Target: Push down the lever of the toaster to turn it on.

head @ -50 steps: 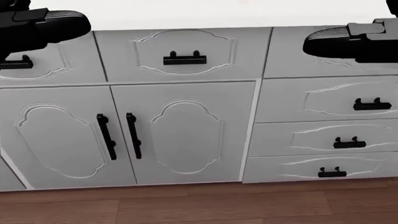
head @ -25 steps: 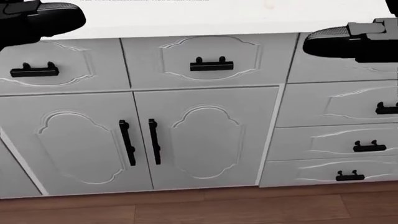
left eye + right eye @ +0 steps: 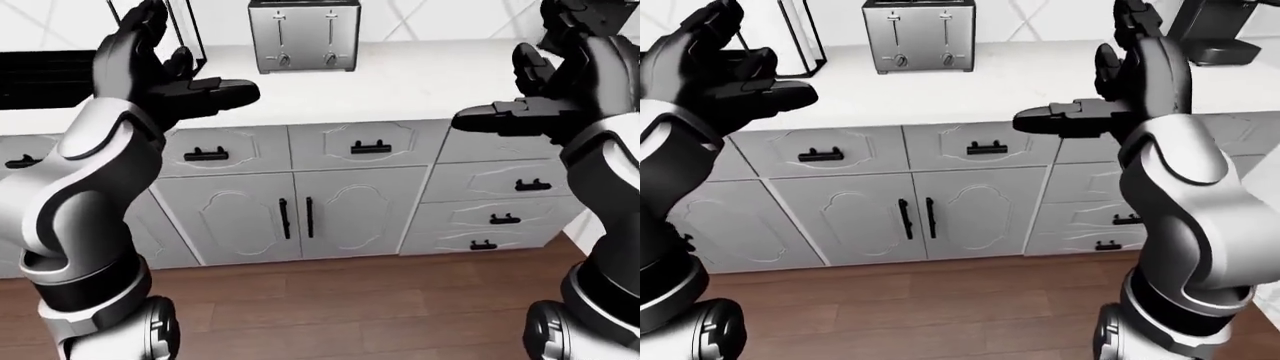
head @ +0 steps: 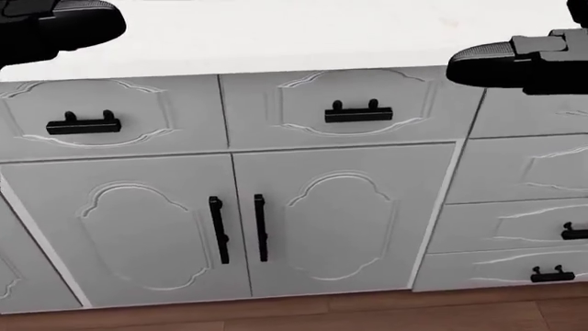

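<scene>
A silver two-slot toaster [image 3: 304,35] stands on the white counter [image 3: 400,82] against the wall, at the top middle of the left-eye view. Its two levers sit high in their slots, with two knobs below. My left hand [image 3: 175,71] is open and empty, raised at the upper left, well short of the toaster. My right hand [image 3: 530,86] is open and empty at the upper right, over the counter's edge. In the head view only the fingertips of both hands [image 4: 55,24] [image 4: 515,62] show at the top corners.
White cabinets with black handles [image 4: 358,114] run below the counter, double doors [image 4: 239,227] in the middle, drawers [image 3: 500,217] to the right. A black wire rack [image 3: 800,37] stands left of the toaster, a dark appliance [image 3: 1215,26] at the far right. Wood floor [image 3: 330,300] lies below.
The head view has shifted: the cabinets slid right and down in the picture, and more of the counter top shows. Both hands keep their places at the top corners.
</scene>
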### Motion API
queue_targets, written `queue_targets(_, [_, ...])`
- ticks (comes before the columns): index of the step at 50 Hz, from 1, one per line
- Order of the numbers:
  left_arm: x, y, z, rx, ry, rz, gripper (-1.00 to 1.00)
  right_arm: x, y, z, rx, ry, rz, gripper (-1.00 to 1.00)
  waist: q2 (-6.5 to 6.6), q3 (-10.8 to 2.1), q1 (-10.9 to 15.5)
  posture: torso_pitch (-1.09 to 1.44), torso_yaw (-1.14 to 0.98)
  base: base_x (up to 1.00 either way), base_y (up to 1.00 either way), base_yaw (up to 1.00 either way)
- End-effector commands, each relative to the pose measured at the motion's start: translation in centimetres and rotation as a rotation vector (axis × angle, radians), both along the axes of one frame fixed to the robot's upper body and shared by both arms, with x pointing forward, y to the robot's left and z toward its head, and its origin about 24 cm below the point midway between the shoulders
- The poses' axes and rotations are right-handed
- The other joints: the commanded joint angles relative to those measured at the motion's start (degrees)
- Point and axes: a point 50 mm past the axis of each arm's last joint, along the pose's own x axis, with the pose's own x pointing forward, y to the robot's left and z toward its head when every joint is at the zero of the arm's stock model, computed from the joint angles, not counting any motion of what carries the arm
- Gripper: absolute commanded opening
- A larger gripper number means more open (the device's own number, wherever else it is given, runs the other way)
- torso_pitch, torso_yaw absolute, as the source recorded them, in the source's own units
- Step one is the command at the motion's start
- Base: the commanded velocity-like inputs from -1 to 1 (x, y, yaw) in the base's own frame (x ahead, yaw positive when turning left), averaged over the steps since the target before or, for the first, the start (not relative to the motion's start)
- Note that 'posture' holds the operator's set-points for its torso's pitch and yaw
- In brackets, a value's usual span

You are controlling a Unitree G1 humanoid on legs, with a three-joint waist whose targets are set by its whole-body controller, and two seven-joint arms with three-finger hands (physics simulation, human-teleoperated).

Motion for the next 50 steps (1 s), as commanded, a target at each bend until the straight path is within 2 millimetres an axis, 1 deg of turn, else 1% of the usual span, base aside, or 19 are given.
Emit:
queue_targets(1, [-0.56, -0.15, 1.53, -0.003, -0.078, -0.009, 1.00, -0.54, -0.21, 1.34, -0.005, -0.077, -0.018, 1.00, -0.02, -0.90, -0.10, 0.00, 0.00, 0.23, 0.25, 0.00])
queue_targets(4, [-0.53, -0.14, 1.47, -0.003, -0.076, -0.009, 1.00, -0.51, -0.20, 1.29, -0.005, -0.075, -0.018, 1.00, -3.36, -1.40, 0.32, 0.00, 0.00, 0.22, 0.25, 0.00])
queue_targets(6, [-0.53, -0.15, 1.50, -0.003, -0.077, -0.010, 1.00, -0.52, -0.15, 1.31, -0.006, -0.075, -0.016, 1.00, -2.34, -1.38, -0.18, 0.00, 0.00, 0.22, 0.25, 0.00])
queue_targets(7, [-0.53, -0.15, 1.48, -0.003, -0.076, -0.009, 1.00, -0.51, -0.19, 1.26, -0.005, -0.075, -0.017, 1.00, -3.30, -1.21, 0.09, 0.00, 0.00, 0.21, 0.25, 0.00])
queue_targets(10, [-0.61, -0.28, 1.55, -0.001, -0.077, -0.015, 1.00, -0.44, -0.16, 1.14, -0.008, -0.073, -0.017, 1.00, -2.64, -1.90, -0.33, 0.00, 0.00, 0.22, 0.25, 0.00])
queue_targets(15, [-0.63, -0.18, 1.63, -0.003, -0.083, -0.014, 1.00, -0.47, -0.09, 1.20, -0.009, -0.073, -0.014, 1.00, 0.96, -1.02, -1.11, 0.00, 0.00, 0.22, 0.25, 0.00])
queue_targets(17, [-0.58, -0.17, 1.53, -0.002, -0.083, -0.013, 1.00, -0.49, -0.13, 1.24, -0.008, -0.075, -0.015, 1.00, 4.69, -2.10, -1.47, 0.00, 0.00, 0.22, 0.25, 0.00])
queue_targets(18, [-0.56, -0.18, 1.46, -0.002, -0.082, -0.014, 1.00, -0.50, -0.14, 1.21, -0.008, -0.075, -0.015, 1.00, 5.30, -3.12, -1.60, 0.00, 0.00, 0.21, 0.25, 0.00])
queue_targets(20, [-0.58, -0.16, 1.46, -0.002, -0.083, -0.013, 1.00, -0.50, -0.11, 1.19, -0.008, -0.072, -0.015, 1.00, 4.62, -1.07, -1.10, 0.00, 0.00, 0.22, 0.25, 0.00])
queue_targets(29, [-0.73, -0.25, 1.66, 0.002, -0.087, -0.015, 1.00, -0.47, -0.03, 1.17, -0.010, -0.065, -0.012, 1.00, 0.02, -1.34, -0.09, 0.00, 0.00, 0.22, 0.21, 0.00])
queue_targets(32, [-0.82, -0.40, 1.72, 0.006, -0.089, -0.019, 1.00, -0.47, -0.05, 1.18, -0.009, -0.066, -0.011, 1.00, -2.85, -1.70, 0.41, 0.00, 0.00, 0.22, 0.18, 0.00])
queue_targets(34, [-0.83, -0.36, 1.76, 0.007, -0.090, -0.016, 1.00, -0.45, -0.03, 1.16, -0.010, -0.065, -0.011, 1.00, -1.87, -1.82, 0.16, 0.00, 0.00, 0.23, 0.17, 0.00])
queue_targets(36, [-0.88, -0.43, 1.79, 0.011, -0.092, -0.016, 1.00, -0.45, -0.02, 1.15, -0.010, -0.065, -0.009, 1.00, -3.11, -1.53, 0.17, 0.00, 0.00, 0.22, 0.17, 0.00])
queue_targets(42, [-0.83, -0.50, 1.70, 0.014, -0.090, -0.016, 1.00, -0.46, -0.08, 1.17, -0.009, -0.065, -0.010, 1.00, -0.28, -0.90, -0.75, 0.00, 0.00, 0.23, 0.17, 0.00])
queue_targets(45, [-0.83, -0.56, 1.69, 0.015, -0.090, -0.017, 1.00, -0.48, -0.11, 1.20, -0.007, -0.066, -0.010, 1.00, 3.91, -1.88, -1.30, 0.00, 0.00, 0.22, 0.17, 0.00])
queue_targets(46, [-0.82, -0.56, 1.69, 0.014, -0.090, -0.016, 1.00, -0.47, -0.09, 1.17, -0.008, -0.065, -0.010, 1.00, 5.89, -3.93, -1.35, 0.00, 0.00, 0.23, 0.14, 0.00])
queue_targets(47, [-0.83, -0.57, 1.69, 0.014, -0.089, -0.017, 1.00, -0.42, -0.06, 1.09, -0.011, -0.059, -0.010, 1.00, 3.94, -1.58, -0.74, 0.00, 0.00, 0.23, 0.07, 0.00])
queue_targets(48, [-0.81, -0.57, 1.69, 0.013, -0.089, -0.018, 1.00, -0.39, -0.02, 1.06, -0.012, -0.058, -0.009, 1.00, 4.71, -0.96, -0.92, 0.00, 0.00, 0.24, 0.01, 0.00])
queue_targets(50, [-0.79, -0.52, 1.70, 0.012, -0.088, -0.016, 1.00, -0.37, -0.05, 1.01, -0.012, -0.058, -0.011, 1.00, 4.00, -1.73, -0.47, 0.00, 0.00, 0.23, 0.02, 0.00])
